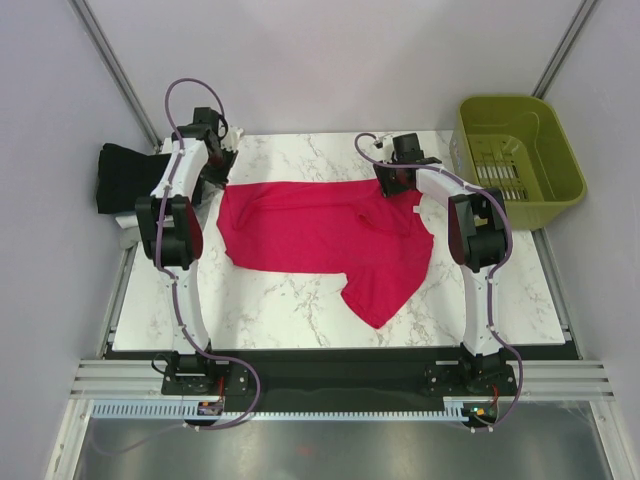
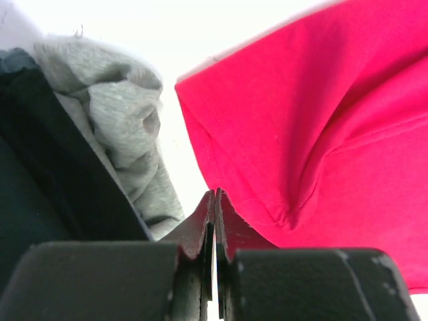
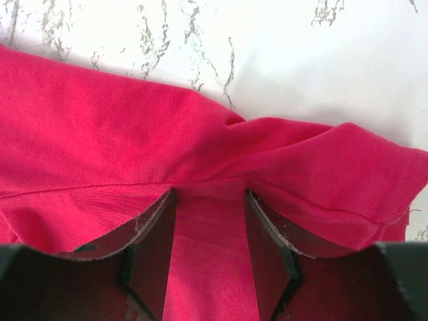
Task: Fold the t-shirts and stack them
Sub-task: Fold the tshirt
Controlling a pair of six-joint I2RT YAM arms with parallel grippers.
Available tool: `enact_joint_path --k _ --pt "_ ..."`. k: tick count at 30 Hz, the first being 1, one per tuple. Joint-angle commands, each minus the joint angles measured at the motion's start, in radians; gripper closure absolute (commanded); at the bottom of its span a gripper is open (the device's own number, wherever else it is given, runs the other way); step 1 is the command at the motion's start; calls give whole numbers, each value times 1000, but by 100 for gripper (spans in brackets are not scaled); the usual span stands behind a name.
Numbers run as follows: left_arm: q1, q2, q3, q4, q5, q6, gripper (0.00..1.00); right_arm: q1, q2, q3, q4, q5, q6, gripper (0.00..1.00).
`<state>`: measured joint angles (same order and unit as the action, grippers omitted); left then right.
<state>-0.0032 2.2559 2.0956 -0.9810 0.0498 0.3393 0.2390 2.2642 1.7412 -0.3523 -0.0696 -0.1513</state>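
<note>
Beside the folded stack (image 1: 125,178) at far left, the left gripper (image 2: 215,200) is clamped shut at the pink shirt's (image 1: 320,230) far-left corner (whether hem is caught cannot be told). The shirt lies rumpled on the table (image 1: 300,312), long axis left to right, while the right gripper (image 3: 210,197), jaws half-spread, straddles a fold at its far-right corner.
</note>
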Motion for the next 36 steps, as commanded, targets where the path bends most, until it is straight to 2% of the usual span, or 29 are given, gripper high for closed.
enact_joint_path --k 1,3,4,6,9,10,15,25,36 --pt "-1 -47 27 -59 -32 83 96 -3 1 -8 21 21 -13 47" --pt "-1 -33 37 -131 4 66 79 -3 0 -6 21 21 -14 47" --pt "0 -22 41 -163 22 26 63 -3 -2 -6 21 21 -14 46" --pt "2 27 69 -281 91 -9 60 -3 0 -6 21 17 -11 46" --pt "60 62 61 -311 267 -106 55 -1 -3 -8 19 11 -10 46" --pt "69 65 57 -303 287 -135 53 -3 -5 -8 19 11 -11 46" --pt "81 97 95 -278 309 -140 53 -1 -17 -22 16 10 -11 46" --pt "85 168 115 -278 344 -137 62 3 -40 -37 13 21 -24 46" --pt "89 194 113 -282 340 -131 67 5 -43 -43 13 28 -27 46"
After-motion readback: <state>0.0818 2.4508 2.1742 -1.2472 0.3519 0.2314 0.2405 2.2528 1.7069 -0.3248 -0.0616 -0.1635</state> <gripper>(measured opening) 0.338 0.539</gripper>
